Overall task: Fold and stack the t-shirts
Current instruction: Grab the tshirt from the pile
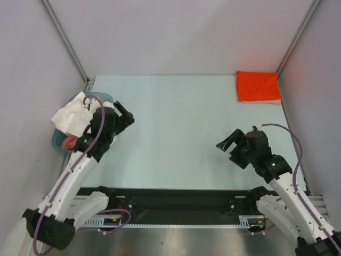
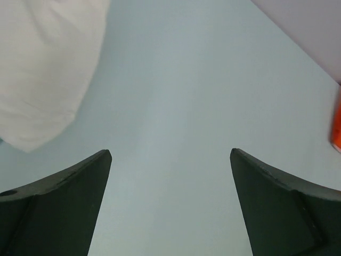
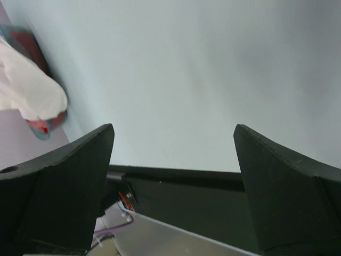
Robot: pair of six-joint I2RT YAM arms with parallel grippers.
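Observation:
A folded orange-red t-shirt [image 1: 258, 86] lies at the table's back right, with a salmon-pink edge [image 1: 269, 101] showing under it. A crumpled white t-shirt [image 1: 72, 114] spills out of the blue-grey basin [image 1: 56, 141] at the left, and a red one [image 1: 69, 141] shows beneath it. My left gripper [image 1: 126, 113] hangs open just right of the basin with nothing between its fingers. In the left wrist view the white t-shirt [image 2: 42, 69] sits to the upper left of the open gripper [image 2: 170, 154]. My right gripper [image 1: 226, 149] stands open over bare table at the right, holding nothing.
Grey walls close in the table on the left, back and right. A black rail [image 1: 176, 205] with the arm bases runs along the near edge. The right wrist view shows its gripper [image 3: 173, 128], the basin [image 3: 53, 124] with white cloth [image 3: 26, 90], and the rail [image 3: 186, 192].

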